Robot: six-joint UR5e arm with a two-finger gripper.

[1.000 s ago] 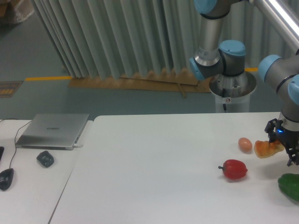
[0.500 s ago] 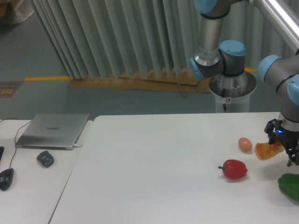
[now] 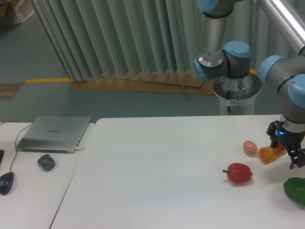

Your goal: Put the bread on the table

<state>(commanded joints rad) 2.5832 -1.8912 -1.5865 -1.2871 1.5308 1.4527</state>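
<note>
Pinching the right-hand end of the bread, the gripper hangs near the right edge of the white table, its black fingers pressed against the roll. The bread sits low over the tabletop; whether it touches the surface cannot be told. Its long axis runs roughly left to right, the free end pointing left and dipping slightly. Just beside that end lies a pinkish-tan egg, the two nearly touching. A red pepper lies near, in front and to the left, and a green pepper sits below the gripper at the picture's right edge. Well apart, on a smaller desk at left, rest a closed laptop and a mouse.
</note>
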